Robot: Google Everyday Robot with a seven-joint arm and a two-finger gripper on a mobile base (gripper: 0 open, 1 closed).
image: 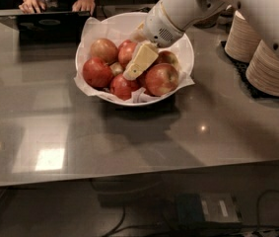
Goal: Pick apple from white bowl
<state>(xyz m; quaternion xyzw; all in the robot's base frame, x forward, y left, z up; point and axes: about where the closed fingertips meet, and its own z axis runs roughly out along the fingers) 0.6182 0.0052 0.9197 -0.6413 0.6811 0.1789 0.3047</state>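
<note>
The white bowl (186,46), lined with crinkled white paper, stands at the back middle of the grey counter and holds several apples. A glossy red apple (97,72) lies at the bowl's left and another red apple (122,88) at its front. A red apple with a lighter patch (161,79) lies at the right, and a paler tan apple (104,50) at the back left. My gripper (131,75), cream-coloured, reaches down from the upper right into the middle of the bowl. Its tip sits among the apples, just above the front red one.
Two stacks of white plates (272,65) stand at the right, close to my arm. A person's hands (84,5) rest at a dark laptop (50,26) behind the bowl on the left. The grey counter (129,142) stretches in front of the bowl.
</note>
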